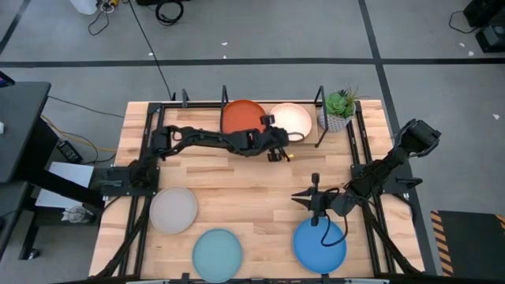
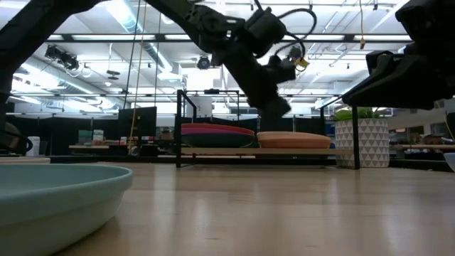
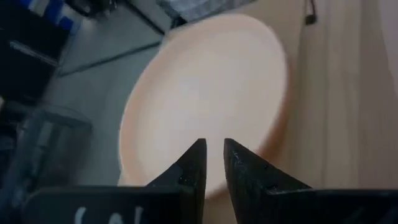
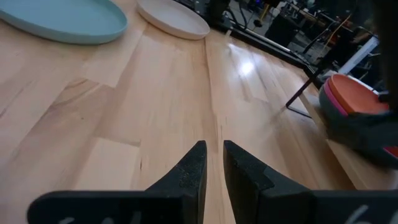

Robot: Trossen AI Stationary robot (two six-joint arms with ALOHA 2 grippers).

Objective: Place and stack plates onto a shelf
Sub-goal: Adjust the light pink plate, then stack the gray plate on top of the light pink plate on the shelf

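The black rod shelf [image 1: 319,118] stands at the table's far edge. On it are two stacks: one with an orange plate [image 1: 241,117] on top, and one with a peach-tan plate [image 1: 292,120] on top. In the low view the left stack [image 2: 217,133] shows magenta and dark rims. My left gripper [image 3: 214,149] is slightly open, empty and just above the peach-tan plate [image 3: 205,106], clear of it in the low view [image 2: 276,110]. My right gripper [image 1: 302,197] is slightly open and empty above the bare table. The grey plate [image 1: 173,209], pale teal plate [image 1: 217,252] and bright blue plate [image 1: 319,243] rest flat near the front.
A small green potted plant [image 1: 339,110] stands just right of the shelf. The shelf's upright posts [image 2: 178,128] rise beside the stacks. Bare wood [image 1: 237,185] lies between the shelf and the three front plates. The pale teal plate fills the low view's near left [image 2: 50,199].
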